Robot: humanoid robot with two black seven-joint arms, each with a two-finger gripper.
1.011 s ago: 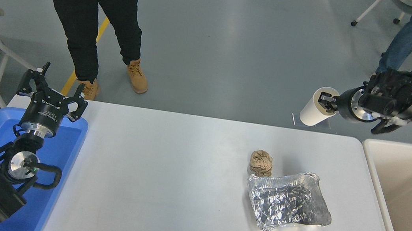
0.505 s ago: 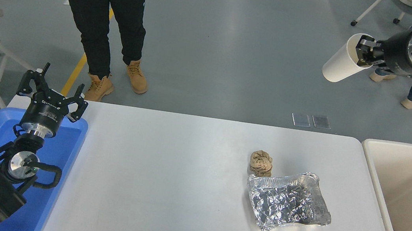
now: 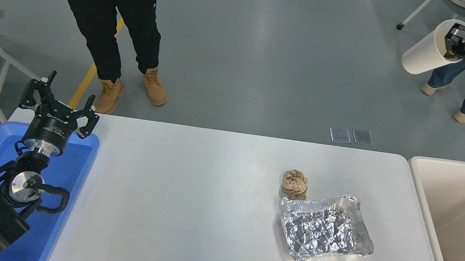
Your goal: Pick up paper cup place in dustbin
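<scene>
My right gripper (image 3: 453, 40) is high at the picture's top right, shut on the rim of the white paper cup (image 3: 424, 53). The cup hangs tilted, its base pointing down-left, in the air beyond the table's far right corner. The cream dustbin (image 3: 425, 185) stands at the table's right end, below and nearer than the cup, its inside open. My left gripper (image 3: 58, 105) is parked open at the lower left, over the blue tray.
A crumpled brown paper ball (image 3: 295, 184) and a shiny foil tray (image 3: 325, 227) lie on the white table (image 3: 188, 196) right of centre. A blue tray (image 3: 71, 163) sits at the left edge. People stand beyond the far side.
My right gripper has lifted the paper cup up and to the right, from just beyond the table's far edge to the top right corner. The left arm has not moved.
</scene>
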